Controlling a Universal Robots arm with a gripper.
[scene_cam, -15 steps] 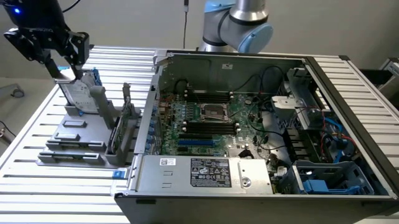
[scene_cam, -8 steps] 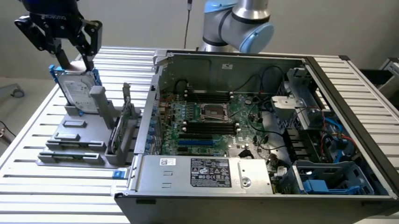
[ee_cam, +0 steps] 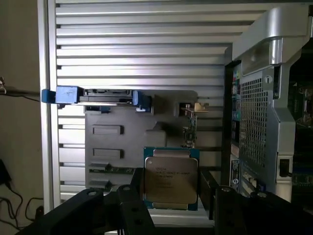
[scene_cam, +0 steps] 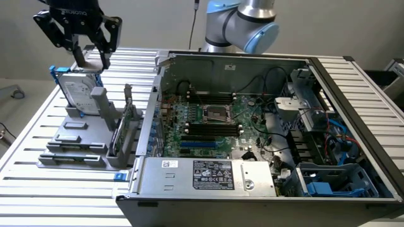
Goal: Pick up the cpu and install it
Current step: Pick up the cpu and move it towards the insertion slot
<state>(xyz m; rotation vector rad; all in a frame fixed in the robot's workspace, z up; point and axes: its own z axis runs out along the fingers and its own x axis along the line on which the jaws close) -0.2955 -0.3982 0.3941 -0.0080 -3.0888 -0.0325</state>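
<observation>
You had the cpu (ee_cam: 170,177) pinched betw. wide-set jaws of the gripper (scene_cam: 92,62), up over the hard drive (scene_cam: 79,92), socket (scene_cam: 215,113) well off toward exterior view's right.

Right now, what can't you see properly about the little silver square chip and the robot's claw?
Printing on the small flat silvery-grey square cpu: wrist view, too small to read.
Black gripper, upper part: exterior view, cut off by the picture's edge.
Inside of the dark metal-framed square socket: exterior view, too small.
</observation>
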